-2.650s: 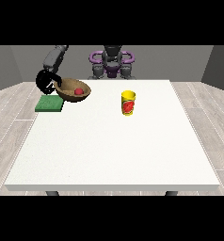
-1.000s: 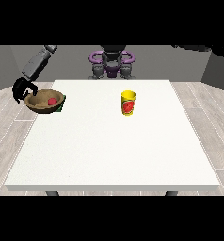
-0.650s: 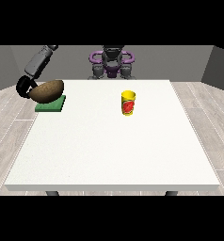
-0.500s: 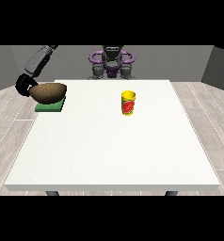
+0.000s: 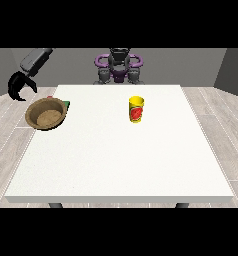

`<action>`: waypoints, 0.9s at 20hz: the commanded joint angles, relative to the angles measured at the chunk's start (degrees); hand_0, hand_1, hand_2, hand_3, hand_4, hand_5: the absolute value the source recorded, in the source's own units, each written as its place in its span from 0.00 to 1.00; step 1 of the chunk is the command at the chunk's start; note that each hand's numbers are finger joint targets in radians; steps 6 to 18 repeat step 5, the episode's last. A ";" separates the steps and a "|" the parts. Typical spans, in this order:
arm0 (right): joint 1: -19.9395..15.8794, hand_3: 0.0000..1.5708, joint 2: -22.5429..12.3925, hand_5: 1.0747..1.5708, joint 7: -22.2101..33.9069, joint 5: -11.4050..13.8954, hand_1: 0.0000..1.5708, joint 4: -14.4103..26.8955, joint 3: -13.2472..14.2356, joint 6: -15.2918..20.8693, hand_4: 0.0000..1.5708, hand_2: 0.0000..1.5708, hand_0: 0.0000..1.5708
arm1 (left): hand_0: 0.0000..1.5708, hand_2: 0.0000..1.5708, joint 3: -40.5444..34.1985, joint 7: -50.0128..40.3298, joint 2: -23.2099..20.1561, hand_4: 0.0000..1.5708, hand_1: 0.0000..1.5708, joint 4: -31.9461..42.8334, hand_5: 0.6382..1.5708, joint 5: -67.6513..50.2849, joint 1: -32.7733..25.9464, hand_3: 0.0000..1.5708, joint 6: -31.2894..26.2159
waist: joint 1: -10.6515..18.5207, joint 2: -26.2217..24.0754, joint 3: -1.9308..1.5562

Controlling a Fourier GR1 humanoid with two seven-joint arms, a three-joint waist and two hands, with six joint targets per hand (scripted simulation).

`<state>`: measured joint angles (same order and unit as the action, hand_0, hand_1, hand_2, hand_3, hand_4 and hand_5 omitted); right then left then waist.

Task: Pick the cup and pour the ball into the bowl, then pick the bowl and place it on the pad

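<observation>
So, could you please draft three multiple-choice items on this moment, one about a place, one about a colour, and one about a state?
1. Where does the bowl lie?
A. at the table's left edge in the view
B. beside the cup
C. at the near right corner

2. What is the cup's main colour?
A. blue
B. yellow
C. white

3. What does the hand at the view's left hold?
A. the cup
B. the bowl
C. nothing

Key: 1 A, the bowl sits on the left edge, far from the cup; 2 B, yellow with a red mark; 3 C, the hand hangs above the bowl, apart from it.

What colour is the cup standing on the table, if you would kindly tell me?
The cup is yellow with a red mark on its side, as the front view shows.
</observation>
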<state>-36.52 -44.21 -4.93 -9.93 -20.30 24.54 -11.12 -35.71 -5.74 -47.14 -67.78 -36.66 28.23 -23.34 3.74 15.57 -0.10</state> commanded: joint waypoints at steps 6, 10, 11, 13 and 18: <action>-6.07 0.00 2.54 0.29 5.31 0.35 0.00 -6.02 -3.18 -3.30 0.45 0.00 0.00 | 0.00 0.00 7.51 -6.74 6.92 0.63 0.00 0.30 1.00 2.51 -3.40 0.00 4.24 | -3.82 -19.29 0.33; -6.07 0.00 2.54 0.29 5.31 0.35 0.00 -6.02 -3.18 -3.30 0.45 0.00 0.00 | 0.00 0.00 7.51 -6.74 6.92 0.63 0.00 0.30 1.00 2.51 -3.40 0.00 4.24 | -3.82 -19.29 0.33; -6.07 0.00 2.54 0.29 5.31 0.35 0.00 -6.02 -3.18 -3.30 0.45 0.00 0.00 | 0.00 0.00 7.51 -6.74 6.92 0.63 0.00 0.30 1.00 2.51 -3.40 0.00 4.24 | -3.82 -19.29 0.33; -6.07 0.00 2.54 0.29 5.31 0.35 0.00 -6.02 -3.18 -3.30 0.45 0.00 0.00 | 0.00 0.00 7.51 -6.74 6.92 0.63 0.00 0.30 1.00 2.51 -3.40 0.00 4.24 | -3.82 -19.29 0.33; -6.07 0.00 2.54 0.29 5.31 0.35 0.00 -6.02 -3.18 -3.30 0.45 0.00 0.00 | 0.00 0.00 7.51 -6.74 6.92 0.63 0.00 0.30 1.00 2.51 -3.40 0.00 4.24 | -3.82 -19.29 0.33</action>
